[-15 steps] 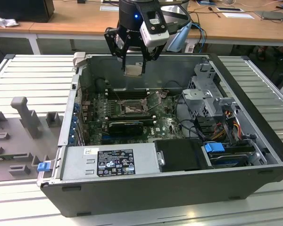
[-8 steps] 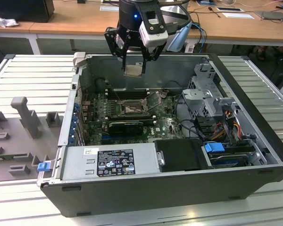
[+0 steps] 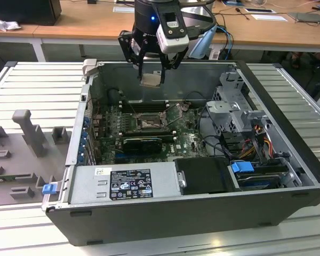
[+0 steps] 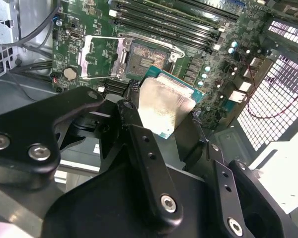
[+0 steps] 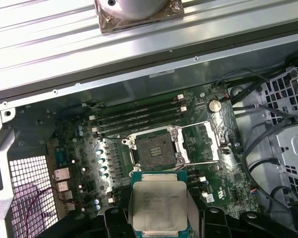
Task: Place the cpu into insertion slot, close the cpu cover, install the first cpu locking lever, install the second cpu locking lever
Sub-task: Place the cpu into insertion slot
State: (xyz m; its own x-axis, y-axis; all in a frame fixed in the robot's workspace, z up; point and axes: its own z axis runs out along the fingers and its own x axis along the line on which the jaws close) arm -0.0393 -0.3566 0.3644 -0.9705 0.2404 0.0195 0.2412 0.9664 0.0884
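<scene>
My gripper hangs over the open computer case, shut on the cpu, a pale silver square plate held flat between the fingers. In both wrist views the cpu sits at the fingertips, well above the green board. The insertion slot lies bare below it, its pin field showing. It appears in the exterior view as a dark square on the board. The cpu cover is swung open beside the slot, a thin metal frame lying over the board.
Long black memory slots run beside the socket. A black card, a grey power supply, a drive cage and cables crowd the case. Its metal walls rise around the board. A grey moulded tray lies outside.
</scene>
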